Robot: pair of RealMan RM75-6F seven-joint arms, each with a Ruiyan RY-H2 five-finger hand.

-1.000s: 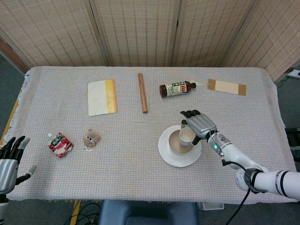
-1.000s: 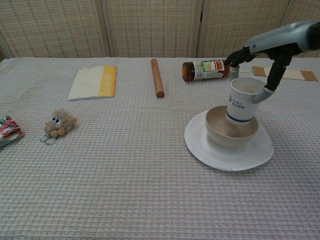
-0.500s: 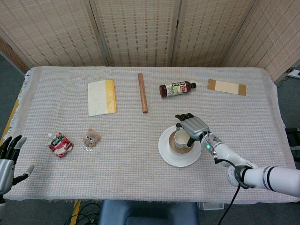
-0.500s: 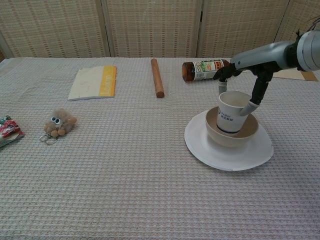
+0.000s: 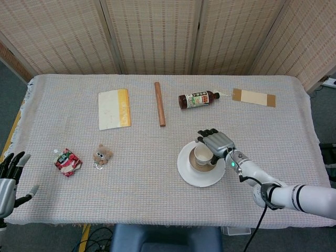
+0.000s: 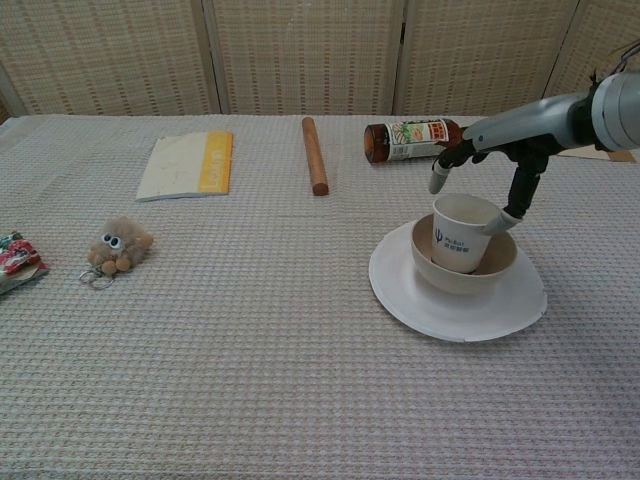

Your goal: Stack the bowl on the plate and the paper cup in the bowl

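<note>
A white paper cup [image 6: 458, 235] [image 5: 202, 155] sits slightly tilted inside the beige bowl [image 6: 450, 275] [image 5: 195, 166]. The bowl stands on the white plate [image 6: 450, 312] [image 5: 197, 179], right of the table's middle. My right hand [image 5: 218, 142] [image 6: 492, 155] hovers over the cup. Its thumb touches the cup's right side, and its fingers [image 6: 437, 180] are lifted clear of the rim. My left hand [image 5: 8, 178] is open with spread fingers, off the table's front left corner.
A sauce bottle [image 5: 197, 100] lies just behind the plate. A wooden stick [image 5: 159, 103], a yellow-edged notebook [image 5: 114, 108] and a brown card [image 5: 253, 97] lie about level with the bottle. A fuzzy toy [image 5: 103, 154] and a snack packet [image 5: 67, 161] are at the left.
My right hand lowered the cup from above the bowl down into it, then its fingers came away from the rim. The left hand stayed about where it was.
</note>
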